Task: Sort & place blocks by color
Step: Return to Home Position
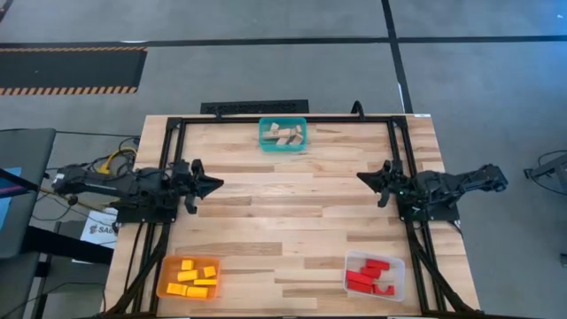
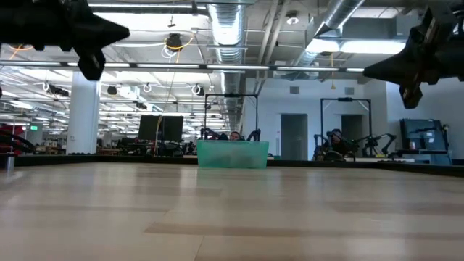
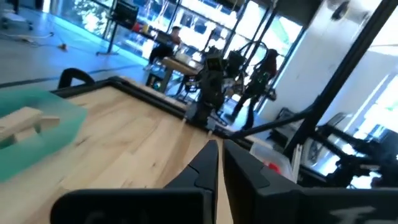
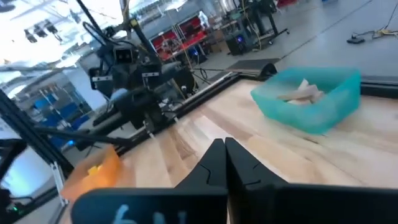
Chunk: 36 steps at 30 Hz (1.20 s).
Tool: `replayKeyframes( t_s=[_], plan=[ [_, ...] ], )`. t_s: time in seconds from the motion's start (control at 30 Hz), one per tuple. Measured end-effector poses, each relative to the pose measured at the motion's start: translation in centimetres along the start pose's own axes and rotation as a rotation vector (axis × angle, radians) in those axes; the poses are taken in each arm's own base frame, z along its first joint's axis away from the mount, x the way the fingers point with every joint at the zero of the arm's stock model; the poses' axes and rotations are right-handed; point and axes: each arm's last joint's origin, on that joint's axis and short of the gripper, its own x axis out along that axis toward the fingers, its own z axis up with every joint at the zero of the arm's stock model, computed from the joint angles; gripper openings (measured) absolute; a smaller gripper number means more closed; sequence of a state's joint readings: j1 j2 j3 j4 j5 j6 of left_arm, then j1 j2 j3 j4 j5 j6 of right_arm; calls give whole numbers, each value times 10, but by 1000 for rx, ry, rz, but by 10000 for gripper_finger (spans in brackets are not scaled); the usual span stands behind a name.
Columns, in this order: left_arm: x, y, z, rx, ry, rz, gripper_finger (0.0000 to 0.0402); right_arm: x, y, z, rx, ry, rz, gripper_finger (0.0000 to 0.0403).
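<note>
The blocks lie sorted in three bins. Tan wooden blocks fill the teal bin at the table's far middle. Yellow blocks sit in the orange bin near the front left. Red blocks sit in the clear bin near the front right. My left gripper hovers shut at the table's left side, pointing level toward the middle, holding nothing. My right gripper hovers shut at the right side, pointing level toward the middle, also empty.
A black frame runs along the table's far edge and down both sides past the arm bases. The bare wood between the two grippers carries nothing. The low view shows both grippers well above the tabletop.
</note>
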<state>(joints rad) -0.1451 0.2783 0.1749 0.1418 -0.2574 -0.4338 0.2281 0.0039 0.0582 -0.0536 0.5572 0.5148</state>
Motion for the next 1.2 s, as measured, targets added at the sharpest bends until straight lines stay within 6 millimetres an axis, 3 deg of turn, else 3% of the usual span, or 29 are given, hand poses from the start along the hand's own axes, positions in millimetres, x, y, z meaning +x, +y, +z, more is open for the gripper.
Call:
replayKeyframes(
  t_s=[0.37,0.7,1.2],
  plan=[
    [4,29,-19,51,47,-104,0,7,-8,-1,-144,42,45,3],
    [3,44,-35,35,98,22,0,8,-10,-1,-191,59,71,30],
    [-15,35,-30,99,-5,45,0,8,-10,-1,-191,59,70,44]
  ],
)
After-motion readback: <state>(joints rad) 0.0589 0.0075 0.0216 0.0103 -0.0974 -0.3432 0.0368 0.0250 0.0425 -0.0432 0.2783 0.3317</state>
